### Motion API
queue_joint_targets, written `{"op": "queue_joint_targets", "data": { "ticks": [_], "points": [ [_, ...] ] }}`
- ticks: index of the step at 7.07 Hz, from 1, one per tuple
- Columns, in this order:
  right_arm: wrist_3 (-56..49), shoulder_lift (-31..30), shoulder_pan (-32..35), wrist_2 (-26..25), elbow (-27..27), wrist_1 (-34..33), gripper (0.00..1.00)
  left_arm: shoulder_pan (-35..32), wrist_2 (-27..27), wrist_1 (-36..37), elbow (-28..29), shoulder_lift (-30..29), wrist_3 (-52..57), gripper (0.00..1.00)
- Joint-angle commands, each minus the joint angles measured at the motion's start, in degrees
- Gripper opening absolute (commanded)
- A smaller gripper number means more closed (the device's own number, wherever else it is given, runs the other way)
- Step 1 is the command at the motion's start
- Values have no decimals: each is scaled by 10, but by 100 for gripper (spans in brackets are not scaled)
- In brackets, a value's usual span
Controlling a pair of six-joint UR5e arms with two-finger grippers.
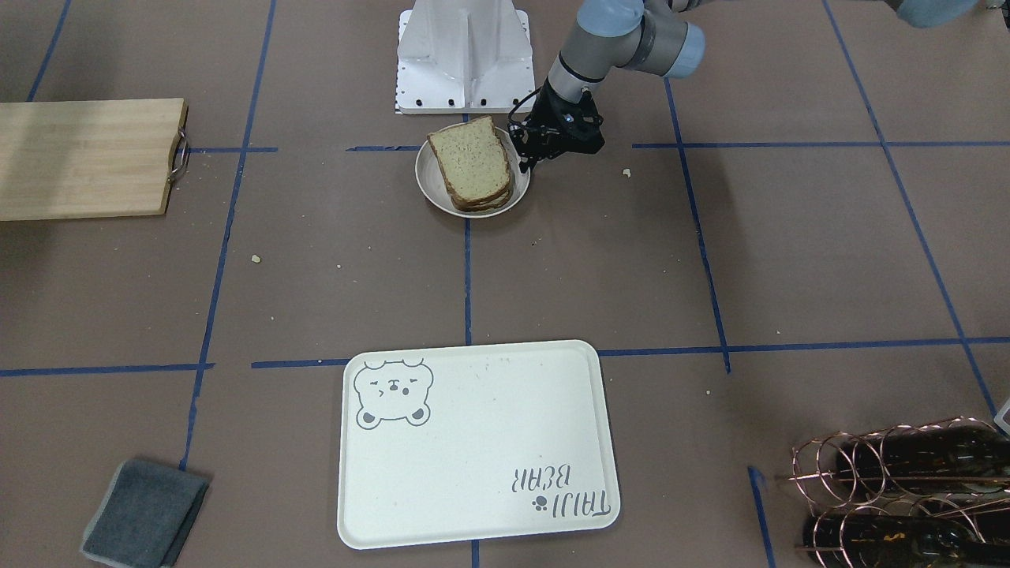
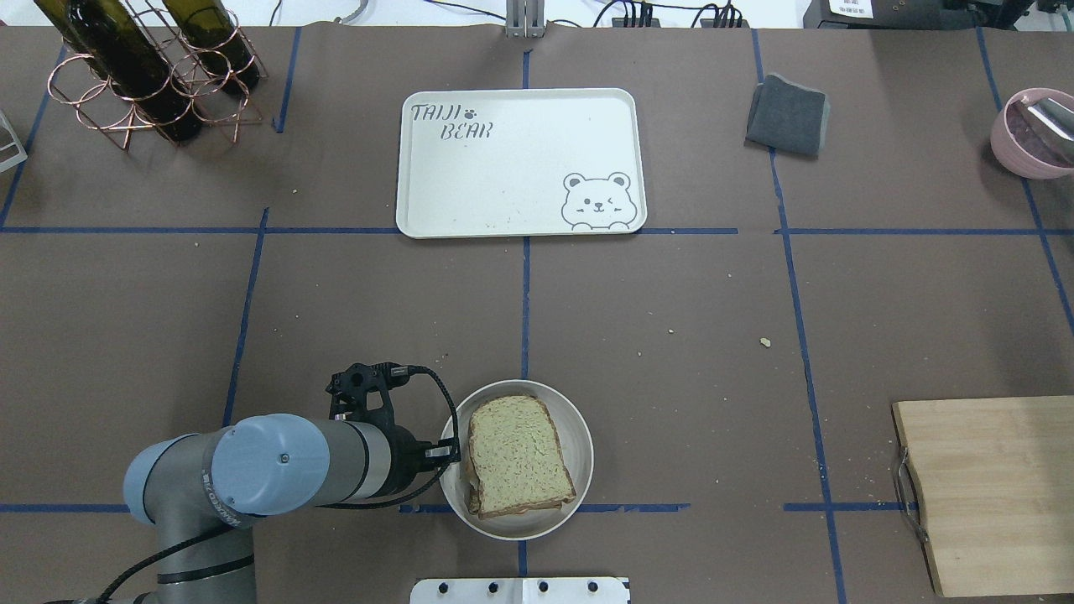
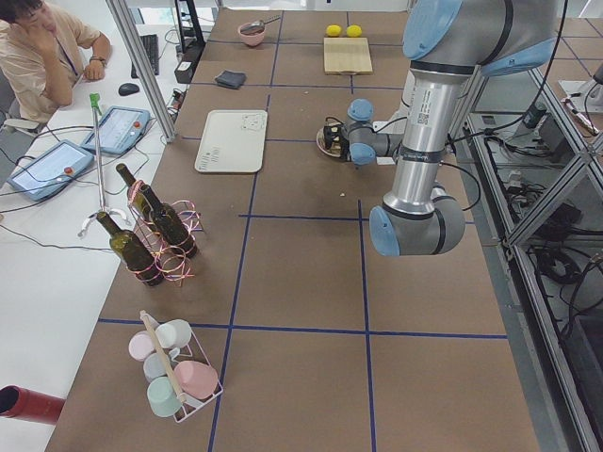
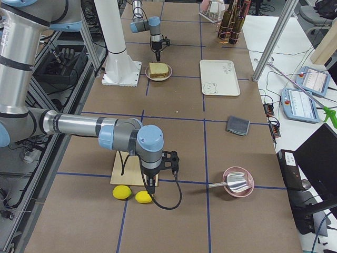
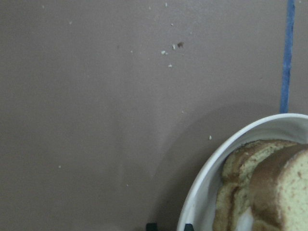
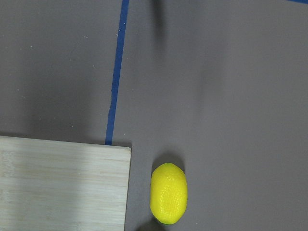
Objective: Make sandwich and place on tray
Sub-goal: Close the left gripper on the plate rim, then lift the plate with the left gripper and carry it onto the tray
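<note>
The sandwich (image 1: 473, 162), two brown-crusted wholegrain slices, lies on a small round beige plate (image 1: 430, 185) near the robot's base; no egg shows. It is also in the overhead view (image 2: 516, 453) and the left wrist view (image 5: 269, 187). My left gripper (image 2: 450, 453) is at the plate's left rim (image 5: 207, 173), its fingertips close together and straddling the rim. The plate rests on the table. The cream bear tray (image 2: 503, 168) lies bare across the table. My right gripper (image 4: 150, 184) hangs far off by the cutting board; I cannot tell if it is open or shut.
A wooden cutting board (image 2: 990, 495) lies at the right, with a yellow lemon (image 6: 168, 192) beside its corner. A grey cloth (image 2: 787, 115) and a pink bowl (image 2: 1032, 134) are at the far right. A wire rack with wine bottles (image 2: 143, 67) is far left.
</note>
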Motion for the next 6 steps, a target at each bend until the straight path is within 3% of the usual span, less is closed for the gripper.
{"op": "queue_joint_targets", "data": {
  "ticks": [1,3,4,6],
  "points": [
    [0,0,1,-1,-1,1,100,-2,-4,0,-17,-7,3,0],
    [-1,0,1,-1,-3,1,100,-80,-23,-3,-14,-21,2,0],
    [-1,0,1,0,-4,1,100,-143,-72,-1,-4,-32,6,0],
    [-1,0,2,1,-4,1,100,-252,-124,-1,125,-132,38,0]
  ]
}}
